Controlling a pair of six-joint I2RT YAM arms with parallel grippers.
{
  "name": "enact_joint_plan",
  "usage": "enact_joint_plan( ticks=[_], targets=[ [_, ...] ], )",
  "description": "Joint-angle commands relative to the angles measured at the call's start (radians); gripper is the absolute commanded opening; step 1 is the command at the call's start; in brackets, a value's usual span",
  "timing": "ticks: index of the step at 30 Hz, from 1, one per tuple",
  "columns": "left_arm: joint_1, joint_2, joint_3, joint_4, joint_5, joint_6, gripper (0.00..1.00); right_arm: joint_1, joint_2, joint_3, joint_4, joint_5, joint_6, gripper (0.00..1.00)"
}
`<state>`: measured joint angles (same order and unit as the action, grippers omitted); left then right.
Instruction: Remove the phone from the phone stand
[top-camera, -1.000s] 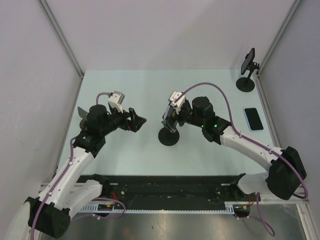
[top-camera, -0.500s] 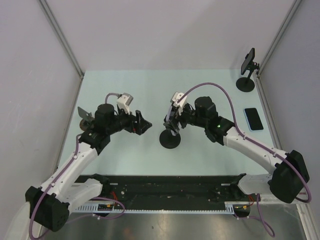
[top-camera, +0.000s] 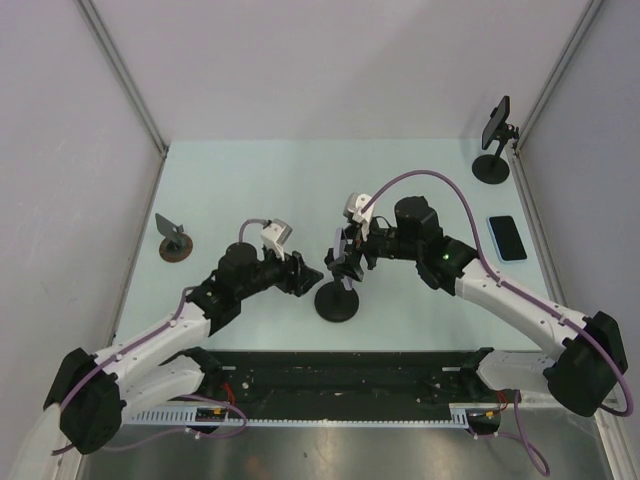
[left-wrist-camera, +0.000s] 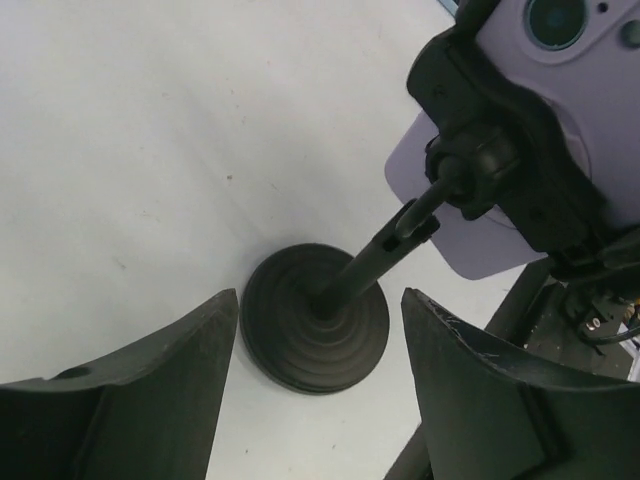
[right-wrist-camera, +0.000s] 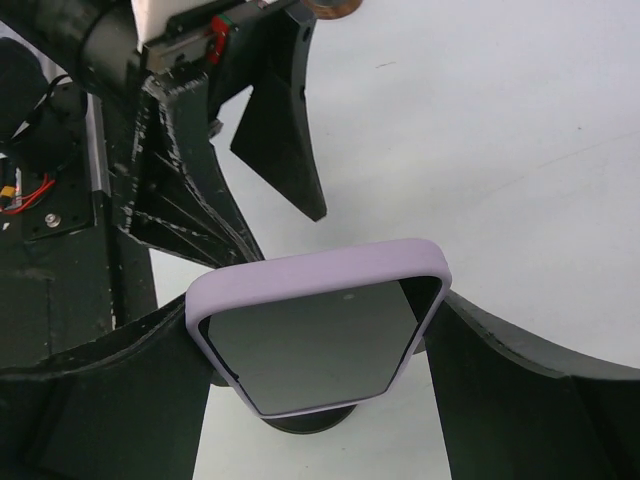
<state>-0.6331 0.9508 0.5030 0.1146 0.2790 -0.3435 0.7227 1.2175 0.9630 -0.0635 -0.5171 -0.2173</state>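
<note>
The phone, in a lilac case, sits in the clamp of a black phone stand with a round base near the table's middle. My right gripper is shut on the phone, one finger against each long side. In the top view my right gripper hides most of the phone. My left gripper is open and empty, well above the table, its fingers pointing at the stand without touching it. It sits just left of the stand.
A second black stand holding a dark phone is at the back right corner. A blue-cased phone lies flat by the right edge. A small brown stand sits at the left. A black rail runs along the near edge.
My left arm has swung right and lowered until its open fingers point at the stand from the left. My right gripper has stayed at the phone and kept about the same height.
</note>
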Motion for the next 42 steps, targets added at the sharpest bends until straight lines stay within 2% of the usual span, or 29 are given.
enact_joint_plan(
  ticks=[1, 5, 11, 17, 18, 21, 28, 32, 37, 42],
  targets=[
    [-0.039, 0.014, -0.043, 0.293, -0.02, 0.047, 0.7, 0.012, -0.056, 0.014, 0.074, -0.081, 0.022, 0.0],
    [-0.053, 0.043, -0.092, 0.434, 0.054, 0.095, 0.68, 0.029, -0.055, 0.008, 0.068, -0.098, 0.006, 0.0],
    [-0.063, 0.118, -0.089, 0.491, 0.149, 0.179, 0.63, 0.04, -0.056, 0.005, 0.03, -0.129, -0.022, 0.0],
    [-0.073, 0.16, -0.075, 0.508, 0.19, 0.184, 0.33, 0.057, -0.056, 0.005, 0.005, -0.139, -0.045, 0.0],
    [-0.074, 0.161, -0.073, 0.51, 0.186, 0.184, 0.22, 0.057, -0.056, 0.005, -0.008, -0.138, -0.05, 0.0],
    [-0.074, 0.151, -0.084, 0.511, 0.125, 0.166, 0.0, 0.058, -0.065, 0.005, -0.045, -0.126, -0.062, 0.0],
    [-0.073, 0.097, -0.155, 0.513, -0.139, 0.104, 0.0, 0.053, -0.139, -0.041, -0.056, -0.038, -0.045, 0.0],
    [-0.068, 0.086, -0.193, 0.513, -0.244, 0.06, 0.0, 0.05, -0.199, -0.101, 0.025, 0.12, -0.002, 0.0],
    [-0.068, 0.065, -0.218, 0.513, -0.267, 0.038, 0.0, 0.052, -0.269, -0.159, 0.089, 0.244, 0.029, 0.0],
    [-0.068, 0.057, -0.228, 0.513, -0.258, 0.032, 0.0, 0.052, -0.277, -0.172, 0.116, 0.235, 0.042, 0.0]
  ],
)
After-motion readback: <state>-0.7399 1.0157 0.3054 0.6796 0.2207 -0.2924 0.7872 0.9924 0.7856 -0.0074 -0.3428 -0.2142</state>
